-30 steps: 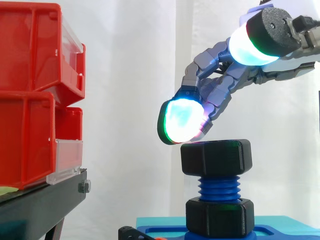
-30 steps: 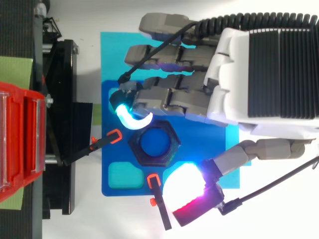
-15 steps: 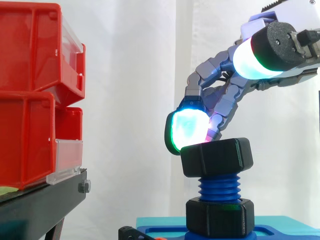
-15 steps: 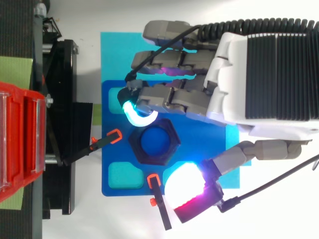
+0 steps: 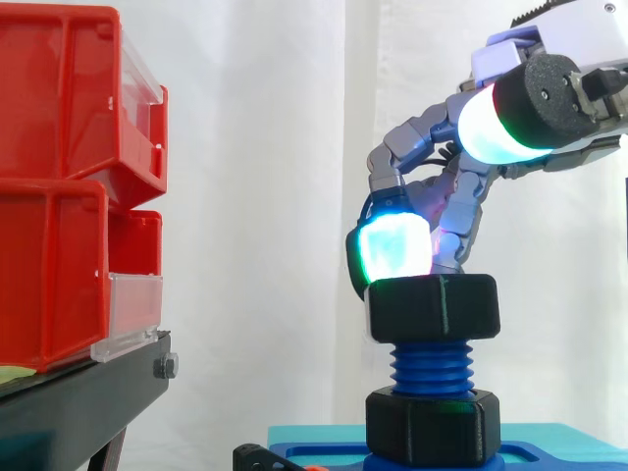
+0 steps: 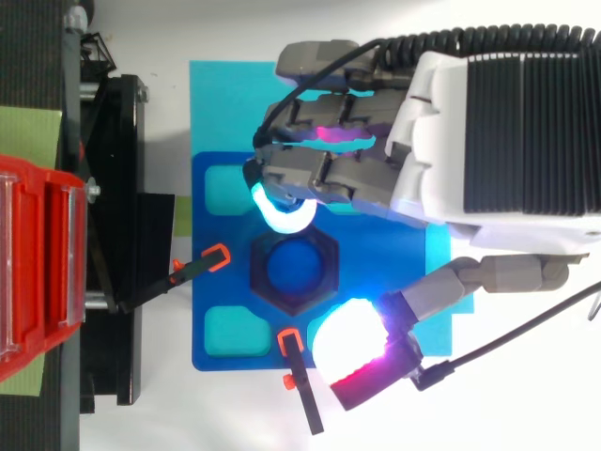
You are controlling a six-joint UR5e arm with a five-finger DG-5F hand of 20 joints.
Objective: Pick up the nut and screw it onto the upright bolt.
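Hand (image 6: 488, 141) curled, grasping nothing; nut (image 5: 432, 307) atop upright bolt (image 5: 430, 368).
I see one glowing fingertip (image 5: 392, 250), clear half a second ago, now against the nut's upper rim; thumb (image 5: 515, 108) stays high and apart. Nut has turned slightly on the thread.

- Two black nuts: upper nut (image 5: 432, 307), lower nut (image 5: 432, 425).
- One blue bolt (image 5: 432, 365).
- One hand (image 6: 488, 141).
- Two orange-tipped clips: first clip (image 6: 217, 256) at the bolt's 9 o'clock, second clip (image 6: 291, 340) at 6 o'clock.
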